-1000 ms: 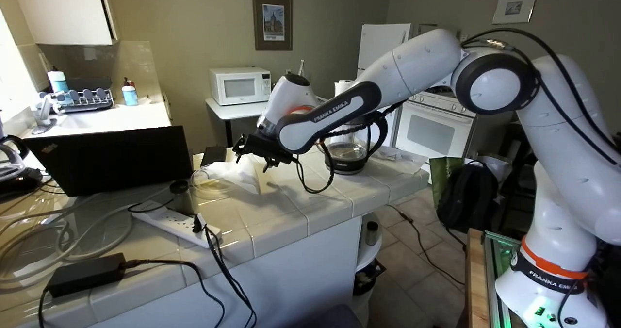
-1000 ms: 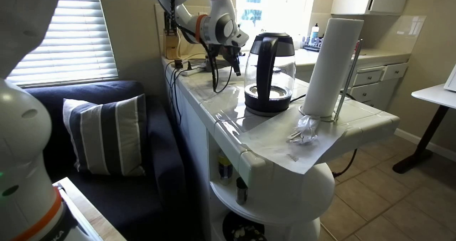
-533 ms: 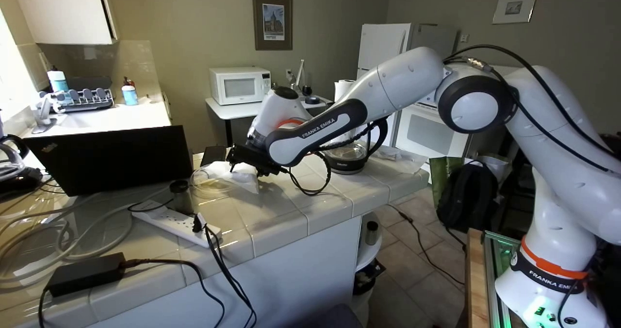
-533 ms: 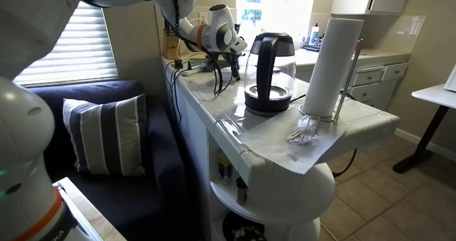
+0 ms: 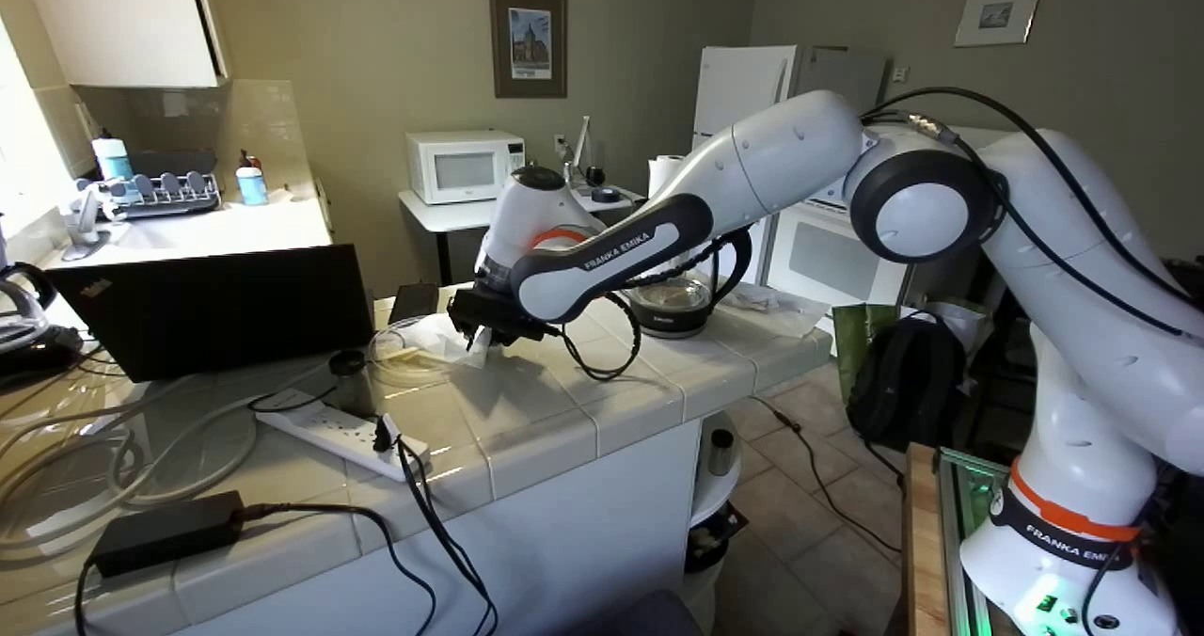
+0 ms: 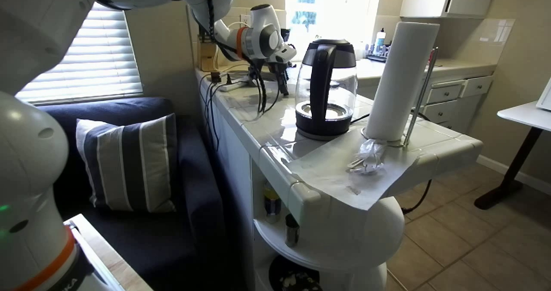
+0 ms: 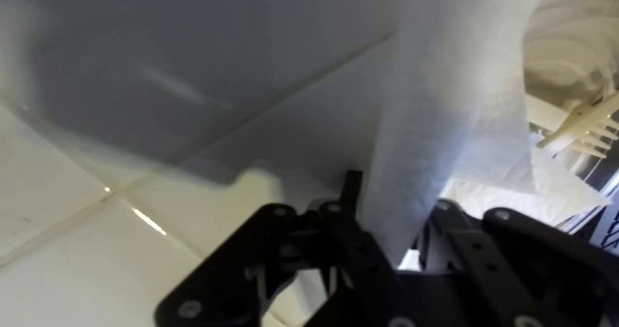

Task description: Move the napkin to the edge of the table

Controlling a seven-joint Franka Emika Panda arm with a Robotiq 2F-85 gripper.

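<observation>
Napkin [image 7: 416, 172] reaches between 2 black fingers [image 7: 352, 187] of the pincer [image 7: 390, 208].

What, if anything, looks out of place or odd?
Two things. In an exterior view, a thin white sheet bearing a crumpled clear wrapper hangs over the edge of the counter, perhaps easily knocked off. In the wrist view, a cream fork lies near the napkin, odd beside coiled tubing. No spill or damage stands out.
</observation>
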